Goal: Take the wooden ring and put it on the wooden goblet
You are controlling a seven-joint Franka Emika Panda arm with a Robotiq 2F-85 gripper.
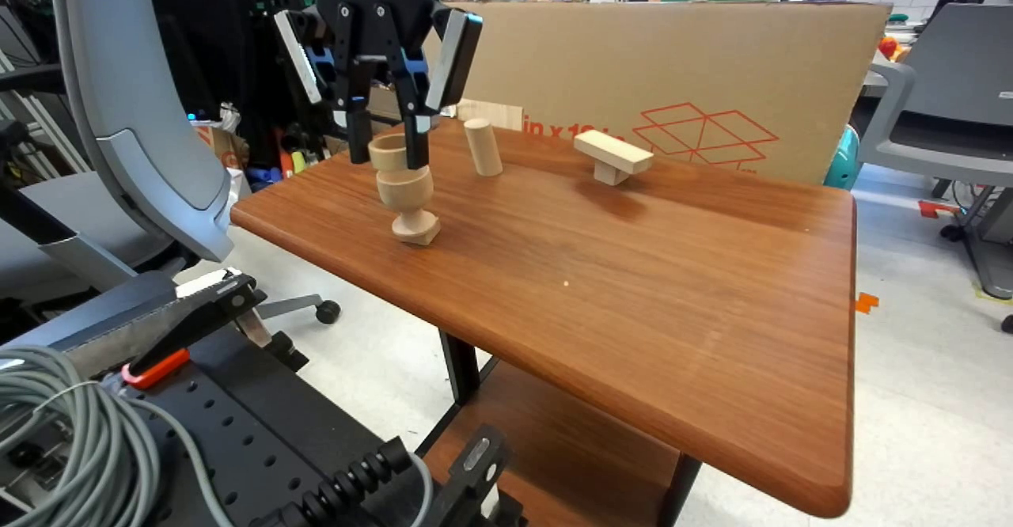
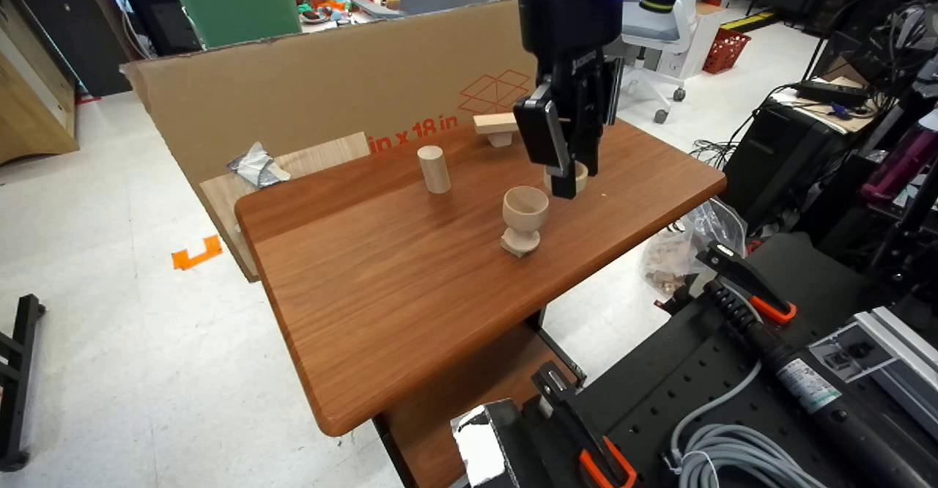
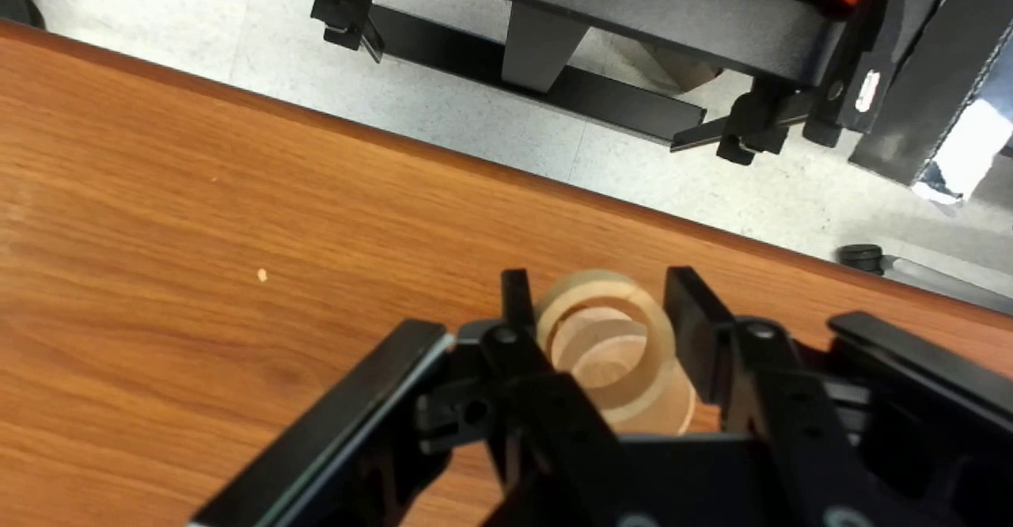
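The pale wooden ring [image 1: 388, 161] is between my gripper's fingers, in the air above the table. It also shows in an exterior view [image 2: 581, 176], partly hidden by the near finger. My gripper [image 1: 388, 155] points down and is shut on the ring; its fingers sit on both sides of it in the wrist view [image 3: 601, 297]. The wooden goblet [image 1: 405, 191] stands upright on the table, bowl up. In an exterior view [image 2: 523, 217] it appears lower and left of the ring. In the wrist view the goblet [image 3: 608, 368] shows through and beyond the ring's hole, offset to lower right.
On the brown table [image 1: 633, 290] an upright wooden cylinder [image 1: 484, 149] and a T-shaped wooden piece [image 1: 612, 155] stand farther back. A cardboard sheet [image 1: 554, 60] rises behind the table. A black cart [image 2: 659, 393] with clamps and cable is beyond the front edge.
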